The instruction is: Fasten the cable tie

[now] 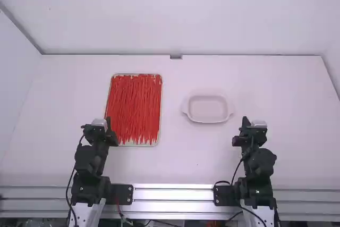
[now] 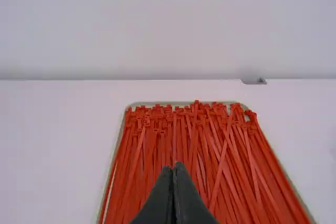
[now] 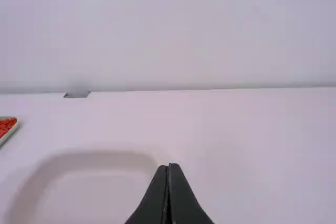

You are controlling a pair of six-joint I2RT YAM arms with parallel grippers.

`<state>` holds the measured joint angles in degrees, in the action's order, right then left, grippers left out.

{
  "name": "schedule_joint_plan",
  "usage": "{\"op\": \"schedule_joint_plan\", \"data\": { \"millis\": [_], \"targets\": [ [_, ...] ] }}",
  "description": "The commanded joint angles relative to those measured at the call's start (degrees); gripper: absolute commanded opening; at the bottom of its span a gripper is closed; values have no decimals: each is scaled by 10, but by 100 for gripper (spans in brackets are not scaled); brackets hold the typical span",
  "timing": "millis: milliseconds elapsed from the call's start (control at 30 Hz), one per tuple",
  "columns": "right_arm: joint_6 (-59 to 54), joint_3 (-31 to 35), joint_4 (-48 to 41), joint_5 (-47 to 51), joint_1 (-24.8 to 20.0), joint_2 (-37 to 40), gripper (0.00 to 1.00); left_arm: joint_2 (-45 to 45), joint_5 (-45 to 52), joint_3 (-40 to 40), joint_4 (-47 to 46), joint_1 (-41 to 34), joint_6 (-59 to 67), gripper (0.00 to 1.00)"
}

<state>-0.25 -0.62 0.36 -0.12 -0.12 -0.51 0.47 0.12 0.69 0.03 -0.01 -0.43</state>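
Red cable ties (image 1: 134, 109) (image 2: 194, 150), a thick bundle, loose and unfastened, laid lengthwise along the 12-to-6 line in a shallow pale tray (image 1: 143, 145). Set on the white desk (image 1: 276, 89), at 9 o'clock of a white two-handled dish (image 1: 207, 109) (image 3: 89, 192), with a gap of bare desk between the two.

Left end effector (image 1: 108, 131) (image 2: 173, 167): fingers pressed together tip to tip, gripping nothing. Poised at 7 o'clock of the tray's middle, over its near left corner, pointing toward 12 along the ties (whether touching them, cannot tell).

Right end effector (image 1: 245, 125) (image 3: 168, 167): also closed flat, fingers meeting along one seam, holding nothing. Found at 5 o'clock of the dish, just beside its near right handle, aimed toward 12.

Both arms folded low above their bases, at 7 and 5 o'clock of the desk's middle.

At 12 o'clock, on the desk's far edge against the wall: a small grey bracket (image 1: 176, 56) (image 2: 254, 81) (image 3: 76, 95).
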Motion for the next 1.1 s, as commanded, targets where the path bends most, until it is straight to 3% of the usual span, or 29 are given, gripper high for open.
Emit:
{"op": "schedule_joint_plan", "data": {
  "millis": [0, 500, 1067],
  "targets": [
    [-1, 0, 0, 0, 0, 0, 0, 0, 0, 0, 0, 0, 0, 0],
    [2, -28, 3, -2, 5, -46, 9, 57, 6, 47, -18, 2, -9, 9],
    [16, -117, 33, -12, 51, -233, 37, 279, 61, 196, -71, 8, -48, 37]
  ]
}}
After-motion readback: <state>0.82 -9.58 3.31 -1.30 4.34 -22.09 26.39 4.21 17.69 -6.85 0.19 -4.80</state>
